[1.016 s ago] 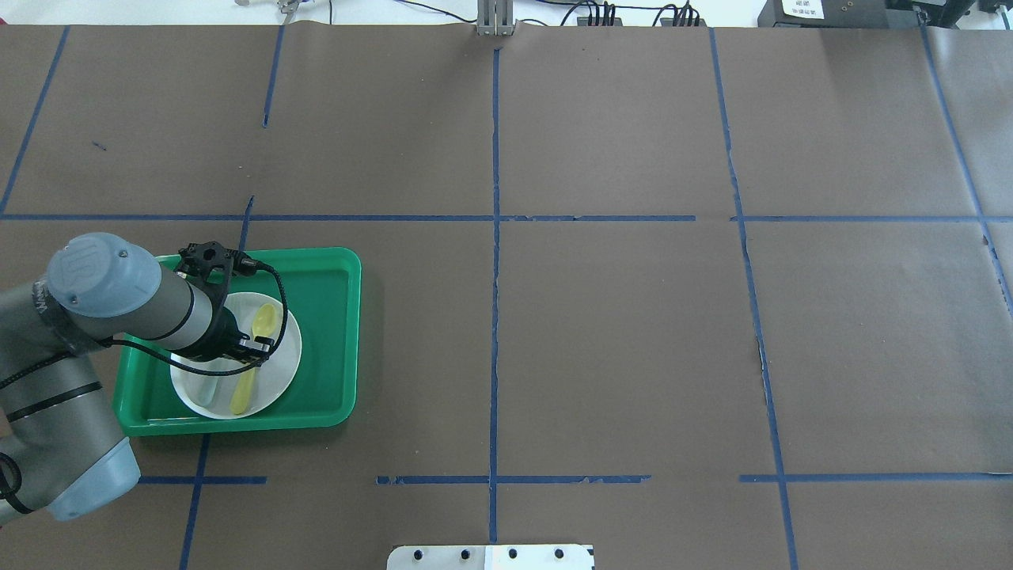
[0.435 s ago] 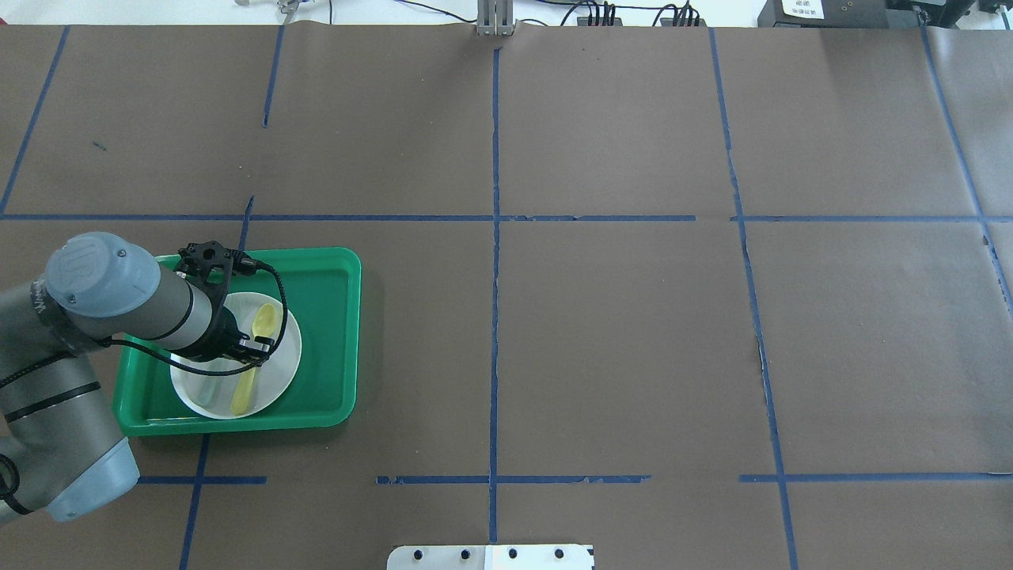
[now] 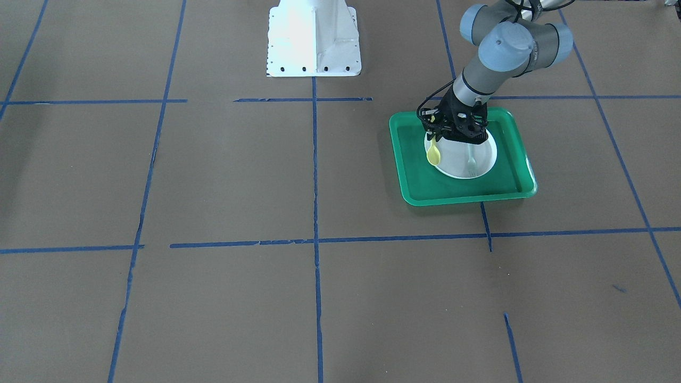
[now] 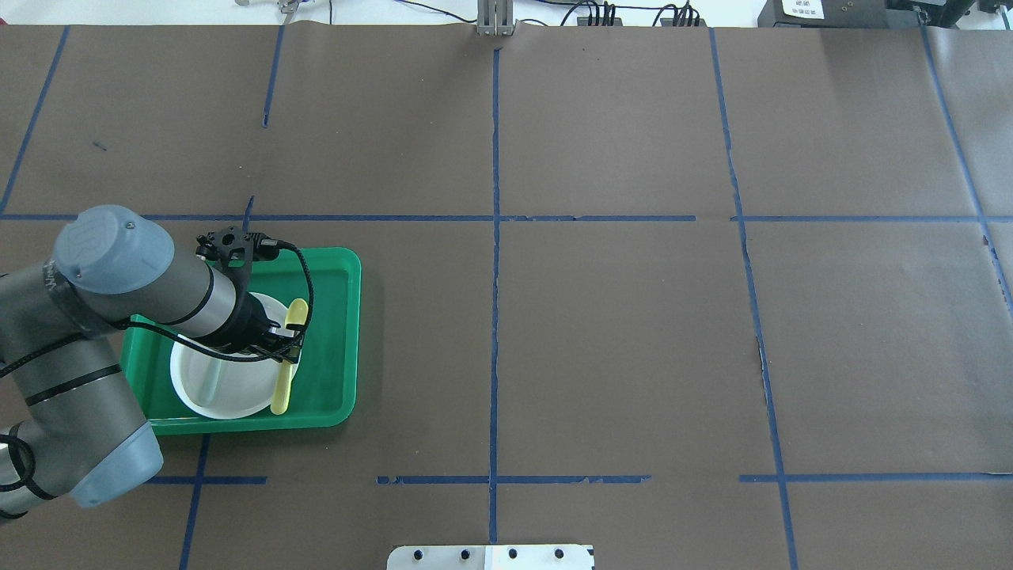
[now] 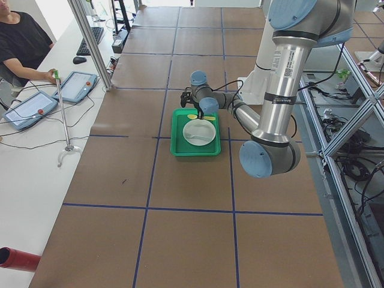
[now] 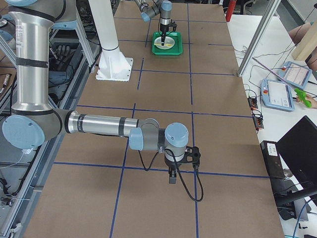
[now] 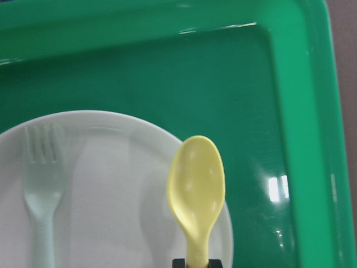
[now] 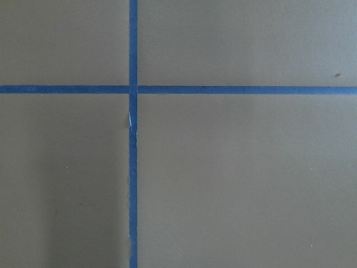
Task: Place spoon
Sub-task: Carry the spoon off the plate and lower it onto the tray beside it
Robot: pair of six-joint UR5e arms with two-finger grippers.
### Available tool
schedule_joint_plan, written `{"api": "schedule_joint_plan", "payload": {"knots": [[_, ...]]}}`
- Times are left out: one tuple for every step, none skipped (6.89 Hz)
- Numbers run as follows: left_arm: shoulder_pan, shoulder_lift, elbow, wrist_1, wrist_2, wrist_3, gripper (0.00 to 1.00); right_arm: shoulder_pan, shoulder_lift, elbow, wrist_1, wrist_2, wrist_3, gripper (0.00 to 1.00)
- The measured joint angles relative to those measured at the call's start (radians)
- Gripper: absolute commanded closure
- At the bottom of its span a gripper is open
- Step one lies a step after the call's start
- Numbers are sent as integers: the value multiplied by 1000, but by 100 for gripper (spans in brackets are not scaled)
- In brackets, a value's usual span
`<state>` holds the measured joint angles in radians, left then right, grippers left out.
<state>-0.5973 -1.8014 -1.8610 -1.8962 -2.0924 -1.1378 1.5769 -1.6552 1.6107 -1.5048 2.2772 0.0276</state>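
**The left pincer grips the yellow spoon over the rim of the plate**

The spoon (image 7: 196, 187) is clamped by its handle between the closed fingers of the left pincer (image 4: 286, 340). Its oval bowl juts out ahead of the fingertips, and the rest of the handle trails back behind them. Directly below the pincer is the rim of the white plate (image 7: 111, 184), which the spoon's bowl overhangs; whether the two touch cannot be told. A pale grey-green fork (image 7: 42, 184) lies on the plate off to one side of the pincer, apart from the spoon. The plate sits in a green tray (image 4: 328, 332) that surrounds the pincer on the brown table (image 4: 617, 332). The right pincer (image 6: 171, 179) hangs over blue tape lines (image 8: 133, 167) far from the tray, and it is empty; whether it is open or closed cannot be told.
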Motion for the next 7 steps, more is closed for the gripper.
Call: {"api": "schedule_joint_plan", "payload": {"knots": [[2,-43,35,1,-3,-66,100,0,0,0,0,0,0,0],[4,-91,91,0,-2,-106,100,0,0,0,0,-1,0,0],[6,-118,130,-1,0,-121,100,0,0,0,0,-1,0,0],[7,-128,151,-2,2,-124,71,0,0,0,0,-1,0,0],[6,-131,163,-3,3,-124,37,0,0,0,0,0,0,0],[0,-131,162,-4,3,-122,23,0,0,0,0,0,0,0],[-12,-131,158,-4,3,-119,23,0,0,0,0,0,0,0]]}}
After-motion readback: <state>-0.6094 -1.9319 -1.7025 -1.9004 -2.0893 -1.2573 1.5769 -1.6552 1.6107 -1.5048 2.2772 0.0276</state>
